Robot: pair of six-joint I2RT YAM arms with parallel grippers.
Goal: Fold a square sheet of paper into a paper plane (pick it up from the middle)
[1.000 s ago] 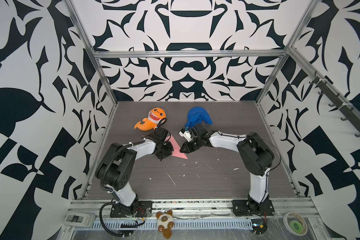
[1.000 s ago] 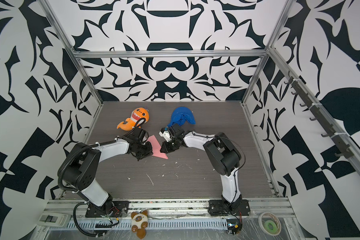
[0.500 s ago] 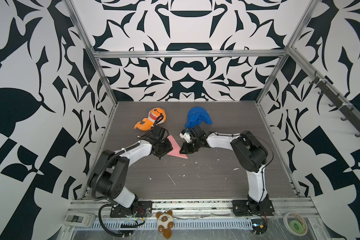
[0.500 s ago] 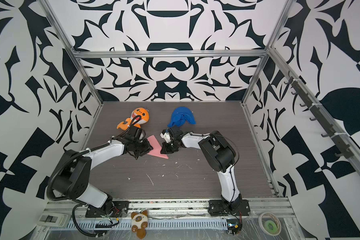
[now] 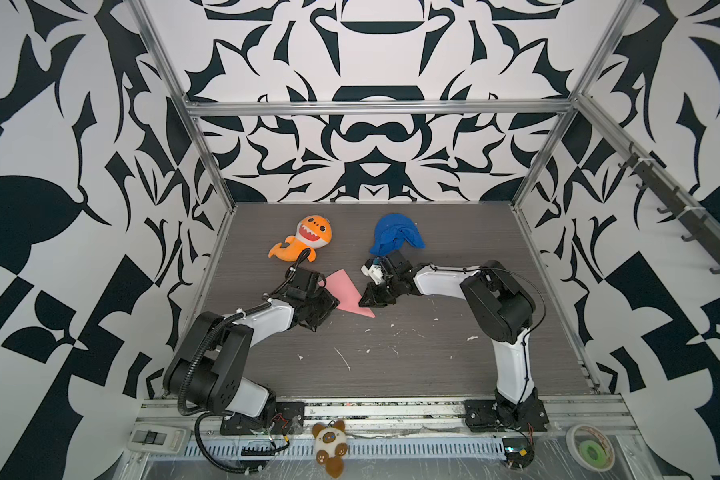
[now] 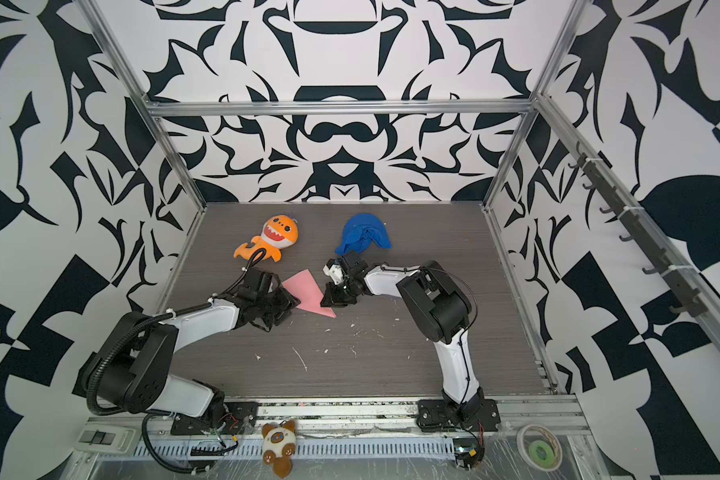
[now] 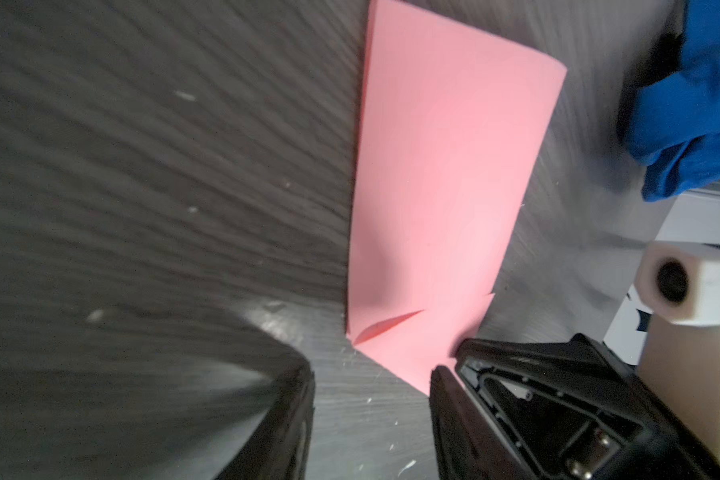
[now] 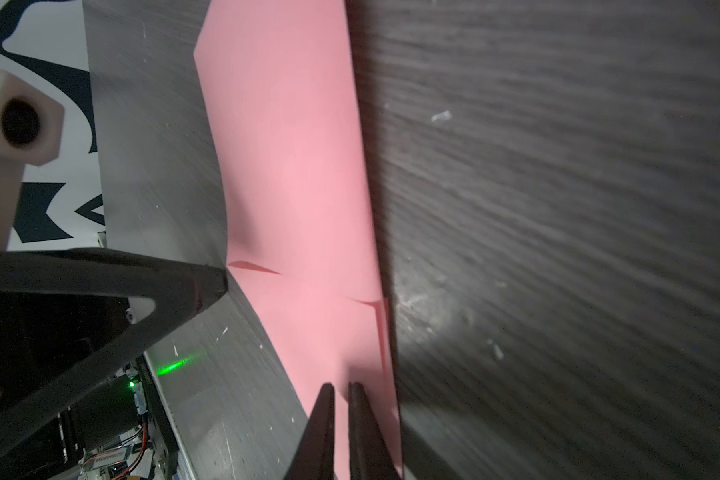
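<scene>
Top views are looked at first. In both top views the pink paper point(image 5: 347, 293) point(image 6: 308, 293) is seen lying on the grey table point(image 5: 391, 365), near the middle of the frame. It is folded into a long pointed shape, and the point is aimed at the lower right. The left gripper point(image 5: 329, 305) is set at its left edge. The right gripper point(image 5: 368, 299) is set at its right edge, close to the point. How wide the jaws stand cannot be told from up here.

Left wrist view is next. The pink paper point(image 7: 441, 187) is seen running from the top of the frame down to the bottom middle. The left gripper point(image 7: 371, 374) is spread apart and nothing is held in it. The paper's point lies just beside the finger on the right of the frame. A blue cloth point(image 7: 691, 104) is seen in the upper right corner.

Right wrist view is last. The right gripper point(image 8: 341, 388) is seen at the bottom, pressed almost together. Pink shows in the thin slit, but the pink paper point(image 8: 296, 166) lies beneath the fingertips and is not pinched.

The paper is judged to be very light, thin and floppy. It can be slid, bent or torn easily. It is best taken softly by the thick folded middle, not by a loose corner.
</scene>
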